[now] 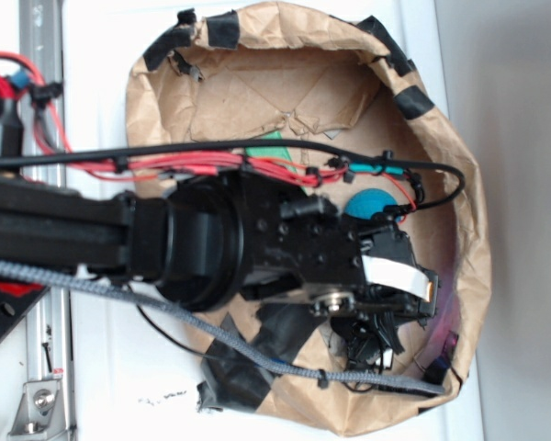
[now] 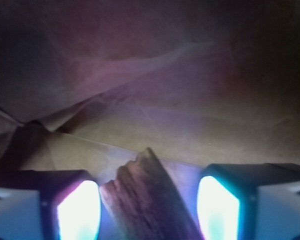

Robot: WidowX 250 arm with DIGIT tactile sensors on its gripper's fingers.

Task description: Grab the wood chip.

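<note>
Hand [image 2: 149,200] first: in the wrist view I had its two fingers [image 2: 79,212] parted wide, glowing at either side of the lower frame, and the wood chip [image 2: 145,197] lay in the gap between them. Neither pad looked to be touching the bark; the left one stood just beside the chip's jagged edge and the right one a little further off, so I judged the hand open and holding nothing yet. The chip ran slantwise, its pointed, splintered end aimed away from the camera and its body passing out of the bottom of the frame, so I could not see how much of its length sat under the hand. I read that straddle as deliberate: a finger on each long side lets a flat, thin piece be pinched across its width.

From the exterior view I saw the arm [image 1: 83,234] reaching across into the brown paper nest [image 1: 468,220], rimmed with black tape [image 1: 222,29], with the hand [image 1: 372,335] low near its lower right wall. The chip itself was hidden there beneath the wrist. A teal ball [image 1: 372,202] sat just beyond the hand, apart from it, under the red wires [image 1: 179,165] and black cable [image 1: 257,145] strung along the arm. Crumpled paper walls close by left little room, which I took to be why the approach was so steep and tight.
</note>
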